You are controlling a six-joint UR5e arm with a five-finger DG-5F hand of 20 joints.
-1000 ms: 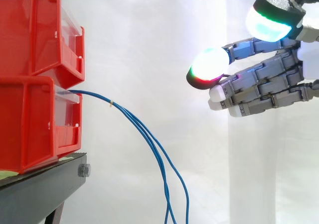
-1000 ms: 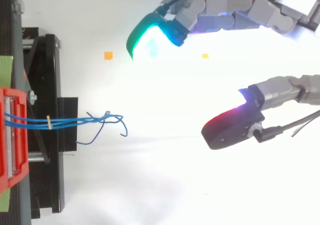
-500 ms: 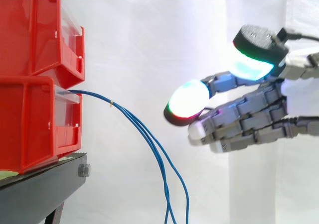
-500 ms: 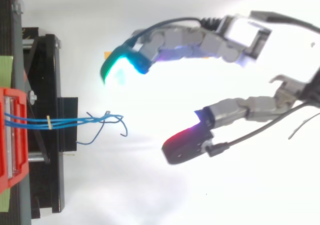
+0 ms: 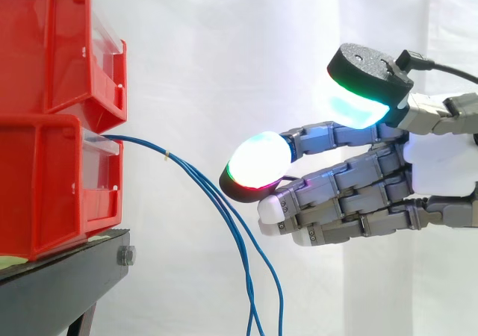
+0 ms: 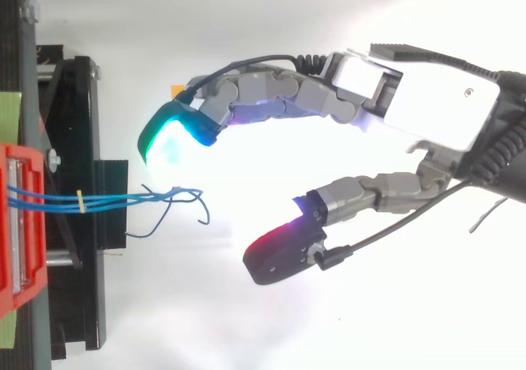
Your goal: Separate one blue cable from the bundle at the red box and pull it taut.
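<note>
You'll find no legible text, number or sign here. The clear label holders [image 5: 102,149] on the red bins [image 5: 45,179] read blank. The small yellow band [image 6: 80,200] on the blue cables [image 6: 107,199] is too small to read.

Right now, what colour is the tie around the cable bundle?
Pale yellow; the tie round the blue cables shows best in the top view.

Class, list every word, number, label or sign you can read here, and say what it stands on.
None can be read.
The clear fronts of the red bins show nothing legible.
The blue cables and the hand carry no writing.
</note>
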